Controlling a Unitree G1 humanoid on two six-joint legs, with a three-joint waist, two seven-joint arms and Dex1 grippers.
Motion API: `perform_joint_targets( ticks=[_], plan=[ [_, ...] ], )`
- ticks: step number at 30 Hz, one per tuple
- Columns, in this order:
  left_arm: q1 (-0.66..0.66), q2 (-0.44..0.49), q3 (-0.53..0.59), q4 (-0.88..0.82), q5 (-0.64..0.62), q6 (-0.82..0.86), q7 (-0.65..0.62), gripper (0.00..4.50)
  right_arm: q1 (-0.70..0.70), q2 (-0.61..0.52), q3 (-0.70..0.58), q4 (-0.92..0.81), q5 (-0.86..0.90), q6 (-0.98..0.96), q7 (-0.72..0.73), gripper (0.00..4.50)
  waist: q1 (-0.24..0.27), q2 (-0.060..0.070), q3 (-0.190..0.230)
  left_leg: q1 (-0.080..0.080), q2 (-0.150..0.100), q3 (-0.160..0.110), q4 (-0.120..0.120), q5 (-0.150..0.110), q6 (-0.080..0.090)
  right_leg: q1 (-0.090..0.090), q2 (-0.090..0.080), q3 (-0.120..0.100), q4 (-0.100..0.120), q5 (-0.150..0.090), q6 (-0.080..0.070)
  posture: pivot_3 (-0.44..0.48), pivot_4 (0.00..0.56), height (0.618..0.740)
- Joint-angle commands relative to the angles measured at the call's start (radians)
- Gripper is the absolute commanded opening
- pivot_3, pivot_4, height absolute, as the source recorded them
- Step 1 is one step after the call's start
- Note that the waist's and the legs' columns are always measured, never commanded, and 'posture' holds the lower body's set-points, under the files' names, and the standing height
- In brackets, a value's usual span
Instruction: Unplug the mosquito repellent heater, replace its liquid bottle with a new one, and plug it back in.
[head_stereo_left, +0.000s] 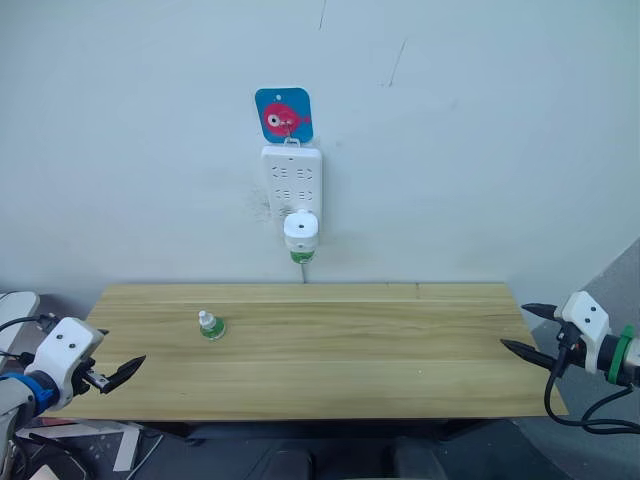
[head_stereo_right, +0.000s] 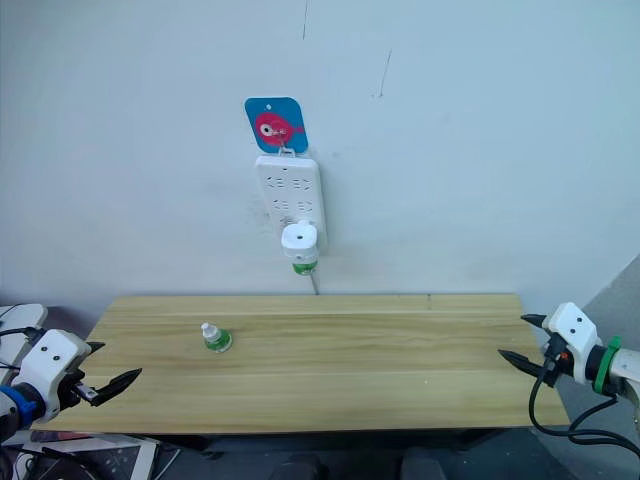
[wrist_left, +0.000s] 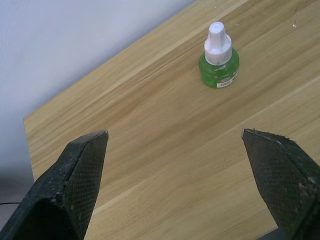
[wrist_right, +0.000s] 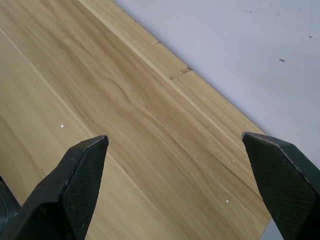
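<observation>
Left gripper (head_stereo_left: 118, 374) far left of heater (head_stereo_left: 301, 232)

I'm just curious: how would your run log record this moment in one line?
heater: plugged into power strip | new bottle: on table | left gripper, right gripper: open, empty

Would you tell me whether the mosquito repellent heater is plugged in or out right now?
Plugged in: the mosquito repellent heater sits on the lower end of the power strip on the wall, a green bottle beneath it.
</observation>
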Motion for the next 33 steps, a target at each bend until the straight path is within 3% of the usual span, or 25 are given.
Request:
perform_joint_targets(
  ticks=[1,23,33],
  plan=[
    [-0.004,0.015,0.013,-0.017,-0.021,0.008,-0.011,4.5,-0.002,-0.015,-0.037,-0.029,0.012,-0.006,-0.002,4.47,0.0,0.0,0.0,0.0,0.0,0.0,0.0,0.0,0.0,0.0,0.0,0.0,0.0,0.0,0.0,0.098,0.066,0.74],
    [-0.006,0.026,0.016,-0.044,-0.031,0.027,-0.046,4.5,-0.016,-0.01,-0.037,-0.033,0.023,0.023,-0.015,4.47,0.0,0.0,0.0,0.0,0.0,0.0,0.0,0.0,0.0,0.0,0.0,0.0,0.0,0.0,0.0,0.095,0.067,0.74],
    [0.006,0.033,0.052,-0.037,-0.065,0.012,-0.073,4.5,0.01,-0.01,-0.045,-0.053,0.029,0.008,-0.009,4.47,-0.001,0.0,0.004,0.0,0.0,0.0,0.0,0.0,0.0,0.0,0.0,0.0,0.0,-0.001,-0.001,0.082,0.093,0.74]
  ],
)
